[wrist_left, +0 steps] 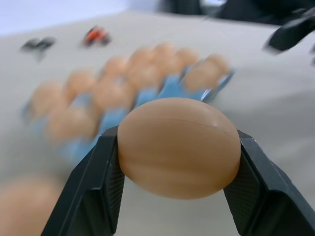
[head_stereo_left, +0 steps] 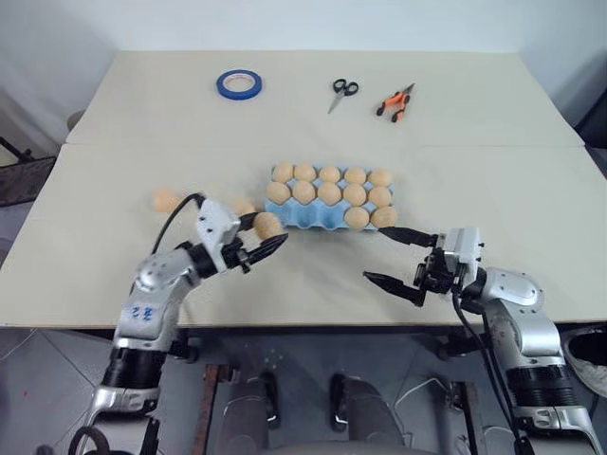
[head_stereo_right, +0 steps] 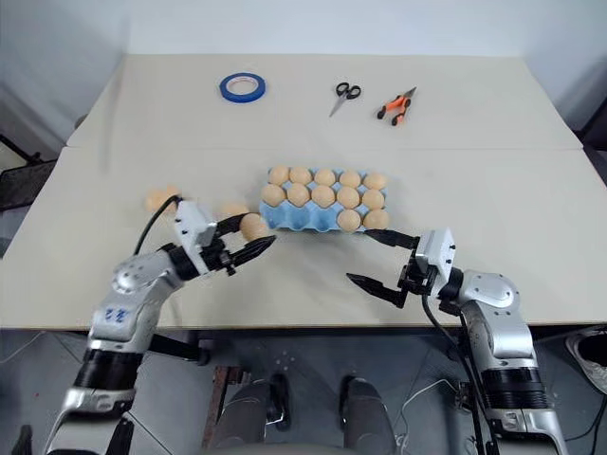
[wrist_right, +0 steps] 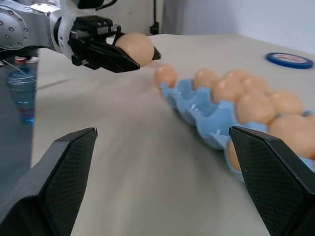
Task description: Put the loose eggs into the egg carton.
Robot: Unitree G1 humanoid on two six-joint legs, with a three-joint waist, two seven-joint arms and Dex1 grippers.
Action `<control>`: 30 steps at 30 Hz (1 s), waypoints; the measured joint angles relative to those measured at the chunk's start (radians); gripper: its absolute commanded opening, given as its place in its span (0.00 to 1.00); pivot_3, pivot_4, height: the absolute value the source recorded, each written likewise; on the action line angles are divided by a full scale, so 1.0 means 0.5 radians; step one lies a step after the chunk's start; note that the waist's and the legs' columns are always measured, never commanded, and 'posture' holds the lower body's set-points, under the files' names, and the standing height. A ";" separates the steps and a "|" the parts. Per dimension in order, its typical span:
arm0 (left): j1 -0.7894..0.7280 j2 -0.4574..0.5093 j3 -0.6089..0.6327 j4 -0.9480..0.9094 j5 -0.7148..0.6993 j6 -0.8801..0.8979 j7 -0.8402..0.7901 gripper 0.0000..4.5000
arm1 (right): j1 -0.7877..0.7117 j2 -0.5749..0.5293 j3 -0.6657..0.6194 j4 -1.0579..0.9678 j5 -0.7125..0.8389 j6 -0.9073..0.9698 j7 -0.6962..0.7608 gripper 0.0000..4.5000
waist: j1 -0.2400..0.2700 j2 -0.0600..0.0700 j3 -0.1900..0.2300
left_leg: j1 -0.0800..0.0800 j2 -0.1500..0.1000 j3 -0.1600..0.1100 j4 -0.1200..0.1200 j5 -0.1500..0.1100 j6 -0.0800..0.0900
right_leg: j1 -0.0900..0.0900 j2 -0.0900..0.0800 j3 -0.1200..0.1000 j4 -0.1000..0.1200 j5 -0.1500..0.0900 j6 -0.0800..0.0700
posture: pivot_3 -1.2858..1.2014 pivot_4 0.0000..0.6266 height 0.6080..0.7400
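Observation:
My left gripper [head_stereo_left: 271, 233] is shut on one tan egg [wrist_left: 179, 147], held level well above the table, a little left of the light blue egg carton [head_stereo_left: 305, 219]. The carton holds several eggs; the cups at the left of its near row are bare. Two loose eggs lie on the table to the left, one [head_stereo_left: 167, 199] farther out and one [head_stereo_left: 244, 207] close behind the left gripper. My right gripper [head_stereo_left: 377, 254] stands open and holds nothing, near the carton's front right corner. In the right wrist view the left gripper [wrist_right: 135, 55] carries its egg [wrist_right: 134, 46] beyond the carton's end.
At the back of the table lie a blue tape roll [head_stereo_left: 239, 83], scissors [head_stereo_left: 341, 92] and orange-handled pliers [head_stereo_left: 395, 101]. The table's front edge [head_stereo_left: 303, 325] runs just below both grippers.

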 measured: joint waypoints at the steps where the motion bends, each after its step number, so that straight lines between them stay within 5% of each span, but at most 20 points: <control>1: -0.081 -0.053 -0.024 0.084 0.020 -0.019 -0.001 0.53 | 0.021 -0.015 -0.023 -0.014 0.001 0.003 -0.010 1.00 | 0.012 0.000 0.000 | -0.001 0.000 0.000 0.004 -0.001 0.002 | 0.000 0.000 -0.001 0.000 0.001 0.001 | 0.52 0.24 1.00; 12: -0.743 -0.443 -0.201 1.262 0.314 -0.479 0.013 0.53 | 0.291 -0.037 -0.150 -0.293 0.023 0.009 -0.231 1.00 | 0.022 0.000 0.000 | -0.007 0.003 -0.001 0.023 -0.011 0.020 | 0.001 0.003 0.000 -0.001 0.003 0.005 | 0.52 0.24 1.00; 17: -0.823 -0.449 -0.173 1.442 0.341 -0.591 0.001 0.89 | 0.347 -0.037 -0.153 -0.372 0.052 0.032 -0.286 1.00 | 0.025 -0.001 0.000 | -0.008 0.001 -0.001 0.024 -0.012 0.020 | 0.002 0.003 0.000 -0.001 0.003 0.006 | 0.52 0.24 1.00; 19: -0.832 -0.450 -0.160 1.476 0.351 -0.634 0.017 0.99 | 0.351 -0.037 -0.153 -0.378 0.071 0.050 -0.293 1.00 | 0.026 -0.001 0.000 | -0.008 0.001 -0.001 0.024 -0.012 0.021 | 0.002 0.002 -0.001 -0.001 0.003 0.006 | 0.52 0.24 1.00; 23: -0.800 -0.427 -0.140 1.417 0.354 -0.645 -0.014 0.99 | 0.342 -0.034 -0.131 -0.387 0.111 0.064 -0.278 1.00 | 0.023 -0.001 0.000 | -0.008 0.001 -0.001 0.024 -0.012 0.021 | 0.002 0.003 0.000 -0.001 0.003 0.006 | 0.52 0.24 1.00; 30: -0.338 -0.025 -0.078 0.604 0.149 -0.369 -0.372 0.99 | 0.218 0.055 -0.019 -0.381 0.180 0.080 -0.164 1.00 | -0.027 -0.001 0.000 | -0.006 0.009 0.000 0.023 -0.010 0.018 | 0.001 0.009 0.001 0.007 0.001 0.002 | 0.52 0.24 1.00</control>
